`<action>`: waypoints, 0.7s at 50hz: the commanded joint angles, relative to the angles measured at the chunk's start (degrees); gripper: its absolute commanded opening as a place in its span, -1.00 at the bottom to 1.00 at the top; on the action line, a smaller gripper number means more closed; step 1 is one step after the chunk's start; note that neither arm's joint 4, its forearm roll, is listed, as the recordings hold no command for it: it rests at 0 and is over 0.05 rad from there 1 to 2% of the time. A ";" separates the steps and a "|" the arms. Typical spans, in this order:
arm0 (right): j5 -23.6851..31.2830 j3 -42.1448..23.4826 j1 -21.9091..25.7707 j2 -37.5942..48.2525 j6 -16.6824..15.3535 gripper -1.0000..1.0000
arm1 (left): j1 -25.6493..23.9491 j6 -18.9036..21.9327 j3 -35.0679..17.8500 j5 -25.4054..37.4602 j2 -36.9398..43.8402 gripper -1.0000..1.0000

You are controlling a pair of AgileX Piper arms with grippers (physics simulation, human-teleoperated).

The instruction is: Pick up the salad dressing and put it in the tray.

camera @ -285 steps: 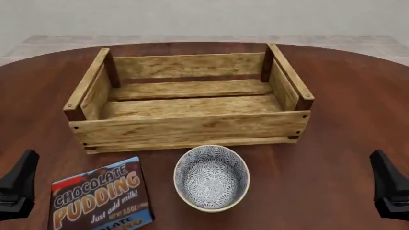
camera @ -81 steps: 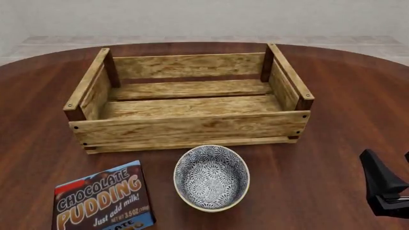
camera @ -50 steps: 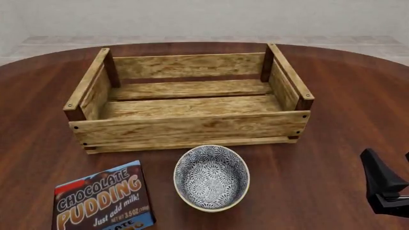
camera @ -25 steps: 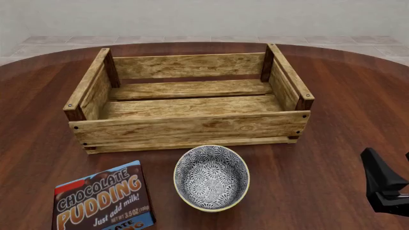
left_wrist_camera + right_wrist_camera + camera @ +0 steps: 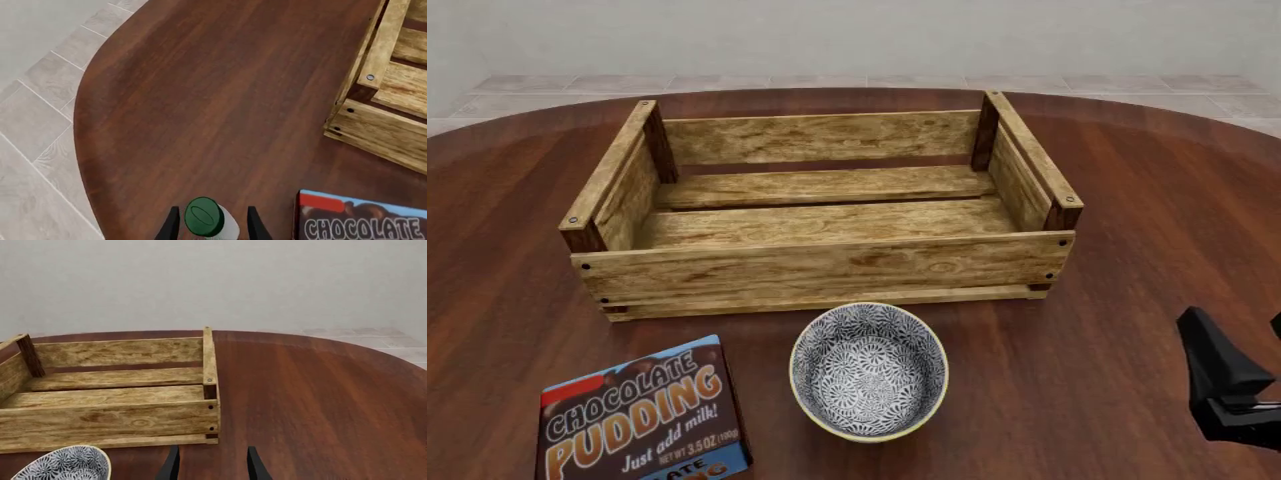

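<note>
On my left wrist feed I see the salad dressing from above: its dark green cap sits right between the two dark fingers of my left tool, and a sliver of white bottle shows below the cap. The fingers flank the bottle closely on both sides, but I cannot tell from this angle whether they are actually pressing on it. The bottle is near the rounded edge of the worktop, with the chocolate pudding box just beside it and a corner of the tray farther off.

On the front feed neither the bottle nor my left tool is in view. The tray sits in the middle of the worktop with nothing inside it. A patterned bowl rests just in front of its near wall, and the pudding box lies to the left of the bowl.

My right tool hangs open over bare wood with nothing between its fingers; the right arm shows at the frame's right edge.
</note>
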 commanded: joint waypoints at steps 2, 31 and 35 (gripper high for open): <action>0.09 0.00 -0.09 0.05 -0.18 1.00 | 2.02 0.40 1.09 -0.41 -0.08 1.00; -0.50 0.00 -0.25 0.69 -0.86 1.00 | 3.69 -1.63 3.97 -1.49 0.56 1.00; -0.70 0.00 -0.34 0.93 -0.87 1.00 | 3.48 -2.04 4.81 -1.55 0.56 1.00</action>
